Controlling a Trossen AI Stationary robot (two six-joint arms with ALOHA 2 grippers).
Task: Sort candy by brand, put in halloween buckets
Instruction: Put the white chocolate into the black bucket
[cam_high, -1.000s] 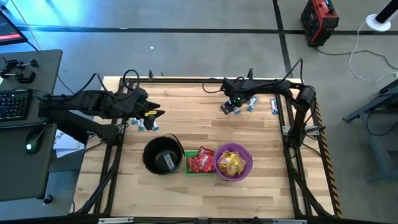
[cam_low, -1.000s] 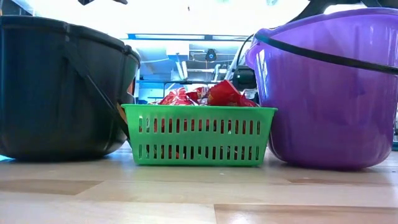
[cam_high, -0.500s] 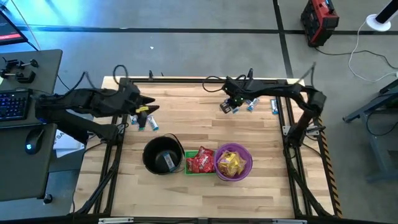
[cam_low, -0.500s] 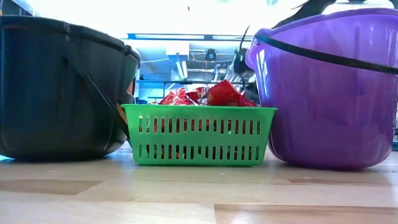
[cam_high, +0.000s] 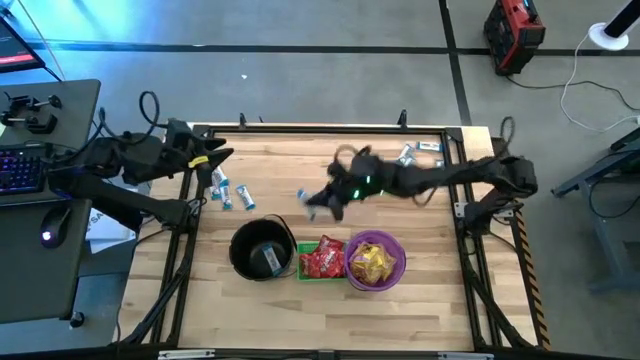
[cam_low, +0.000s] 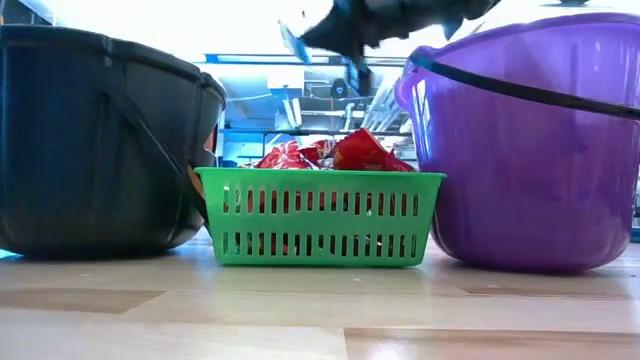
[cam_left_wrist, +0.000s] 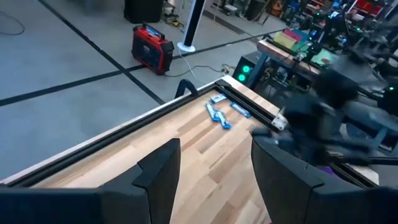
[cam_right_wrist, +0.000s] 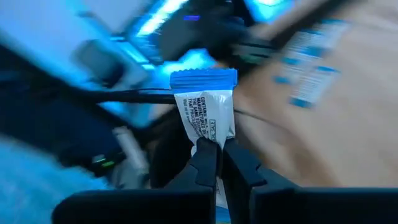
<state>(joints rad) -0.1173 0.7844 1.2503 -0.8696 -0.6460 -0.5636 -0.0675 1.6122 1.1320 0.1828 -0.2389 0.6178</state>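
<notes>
My right gripper (cam_high: 316, 204) hangs over the table's middle, just beyond the black bucket (cam_high: 261, 250), shut on a blue-and-white candy (cam_right_wrist: 204, 107). The low view shows that candy (cam_low: 293, 42) high above the green bucket (cam_low: 320, 215). The green bucket (cam_high: 320, 258) holds red candies, and the purple bucket (cam_high: 375, 261) holds yellow ones. My left gripper (cam_high: 215, 158) stands open at the far left, with nothing between its fingers (cam_left_wrist: 158, 171). Loose blue-and-white candies lie flat near it (cam_high: 232, 192) and at the far right (cam_high: 418, 151). My right gripper pinches the candy's wrapper around its middle between its two fingertips (cam_right_wrist: 205, 160). Both ends of the candy stick out past the fingertips. The candy is lifted clear of the table and the buckets.
The three buckets stand in a row near the table's front middle. A dark frame rail (cam_high: 455, 185) runs along the table's right side, and another (cam_high: 190, 215) along its left. A desk with a keyboard (cam_high: 20, 165) stands left of the table.
My right gripper has left the candies at the far right and swung toward the table's left and near side. It now carries a blue-and-white candy lifted off the table. My left gripper has drawn back toward the far left corner, away from the candies near it.
</notes>
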